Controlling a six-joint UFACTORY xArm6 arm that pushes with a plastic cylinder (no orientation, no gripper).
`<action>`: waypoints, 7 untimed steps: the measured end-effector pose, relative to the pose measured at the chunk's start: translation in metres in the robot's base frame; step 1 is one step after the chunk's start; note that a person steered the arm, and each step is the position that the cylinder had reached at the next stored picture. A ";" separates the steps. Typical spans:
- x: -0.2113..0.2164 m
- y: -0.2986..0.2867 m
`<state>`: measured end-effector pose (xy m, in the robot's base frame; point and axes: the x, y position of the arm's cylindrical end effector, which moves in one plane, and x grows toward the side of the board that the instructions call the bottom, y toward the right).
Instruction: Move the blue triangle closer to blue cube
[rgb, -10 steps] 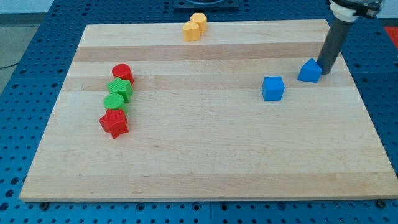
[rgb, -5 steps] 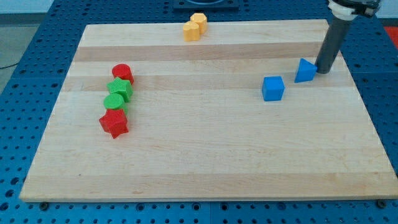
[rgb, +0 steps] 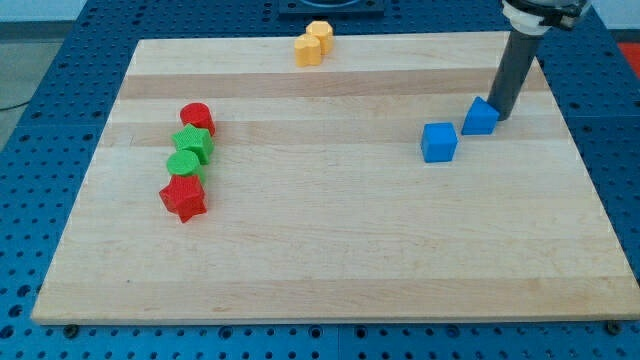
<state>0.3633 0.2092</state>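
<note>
— Where the wooden board (rgb: 330, 260) meets the view's right, what do you see?

— I see my tip (rgb: 499, 116) resting against the right side of the small blue triangle block (rgb: 480, 117), touching it. I carry no claw at all, only a straight dark rod, so nothing is grasped or clenched; the rod simply leans on the block's edge.

— And the other blue piece?

— The blue cube (rgb: 438, 142) sits just beside the triangle, toward the view's lower left of it. A thin strip of bare wood shows between them, so they look apart, though only barely.

— Does anything stand between those two?

— Nothing lies in that narrow gap. Everything else is well apart from them.

— What else is on the board?

— Near the view's top edge, two yellow blocks (rgb: 313, 43) huddle together, touching; I cannot make out their shapes exactly. Over at the view's left a column of four runs downward: a red cylinder (rgb: 197, 117) at the top, a green star-like block (rgb: 193, 143) under it, a rounder green block (rgb: 184, 163) below that, and a red star (rgb: 184, 198) at the bottom. Each one touches its neighbour.

— And around the board?

— A blue perforated table (rgb: 40, 150) surrounds it on all sides.
</note>
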 end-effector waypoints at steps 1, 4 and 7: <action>0.000 -0.008; 0.022 -0.001; 0.009 -0.034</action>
<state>0.3725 0.1756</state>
